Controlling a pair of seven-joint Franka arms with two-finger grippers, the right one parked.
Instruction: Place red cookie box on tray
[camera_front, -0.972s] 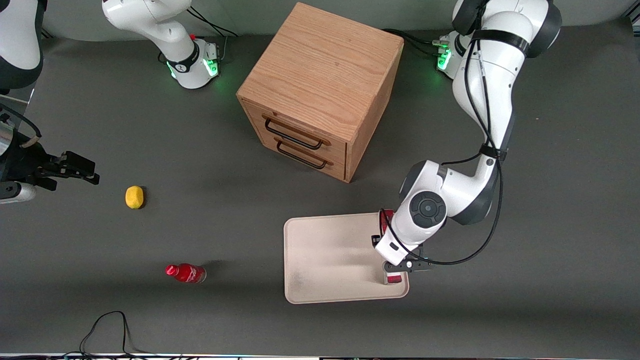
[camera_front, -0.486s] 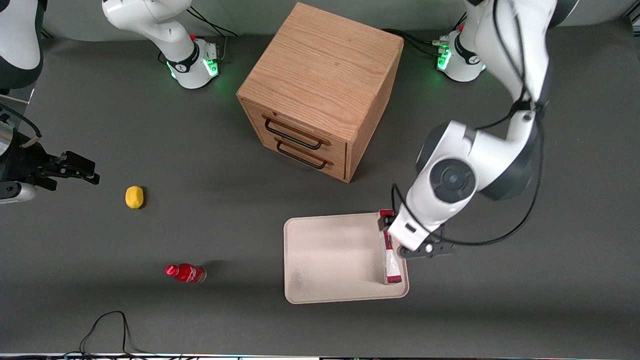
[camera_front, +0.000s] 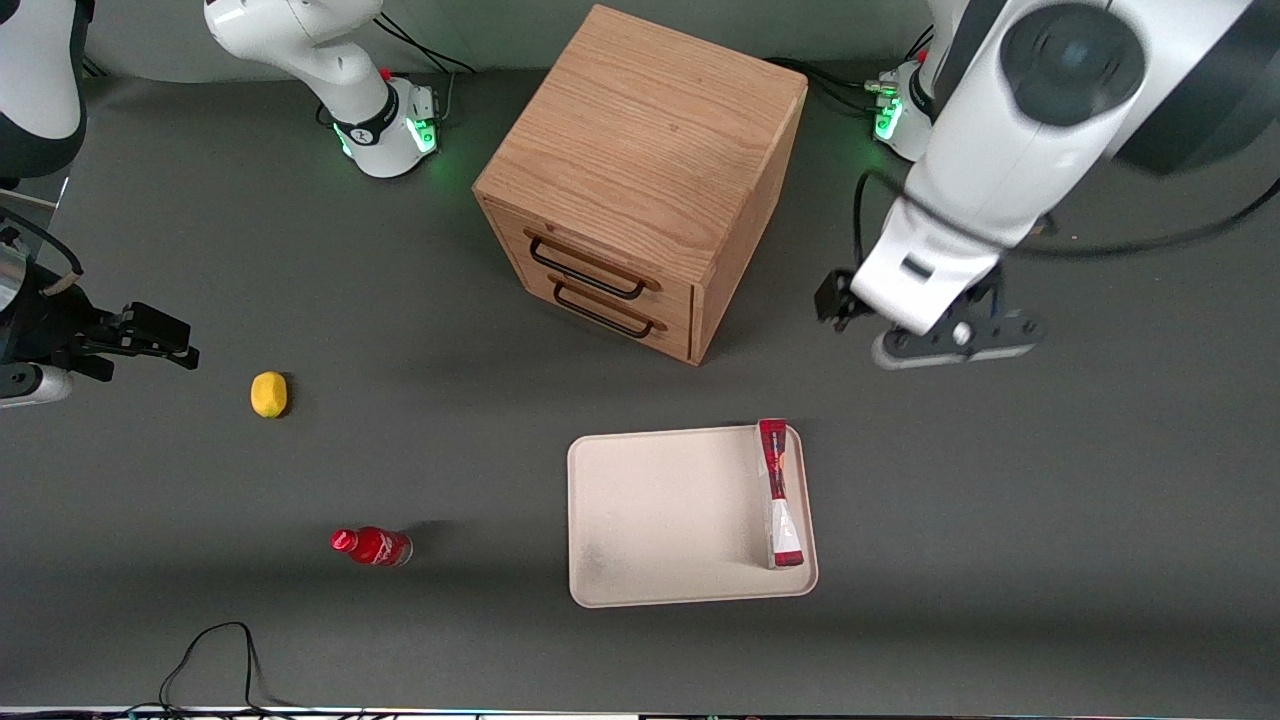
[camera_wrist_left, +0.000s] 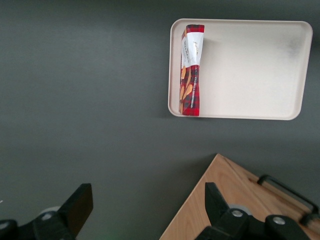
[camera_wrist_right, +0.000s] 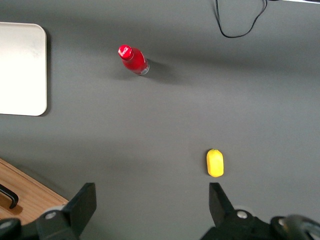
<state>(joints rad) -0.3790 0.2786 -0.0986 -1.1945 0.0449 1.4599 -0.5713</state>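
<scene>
Reading the placement step as complete: the red cookie box (camera_front: 779, 492) lies flat on the tray (camera_front: 660, 520), along its short rim nearest the working arm; I see the end effector (camera_wrist_left: 145, 207) spread wide, holding nothing, high above the desk (camera_front: 400, 620); next I judge only parking the arm remains.

Illumination: even, moderately bright, overhead; dark matte counter (camera_front: 300, 300) shows no glare.
Shadows: soft; a broad one beside the wooden cabinet (camera_front: 640, 150), a faint one along the tray (camera_front: 680, 590) rim.
Blur: left arm's wrist and tool (camera_front: 925, 330) smeared in the front view, raised above the counter, beside the cabinet.
Focus: red cookie box (camera_wrist_left: 190, 70) sharp in the left wrist view; fingers (camera_wrist_left: 77, 207) soft-edged, spread apart.
Coloured light: green glow at arm bases.
</scene>
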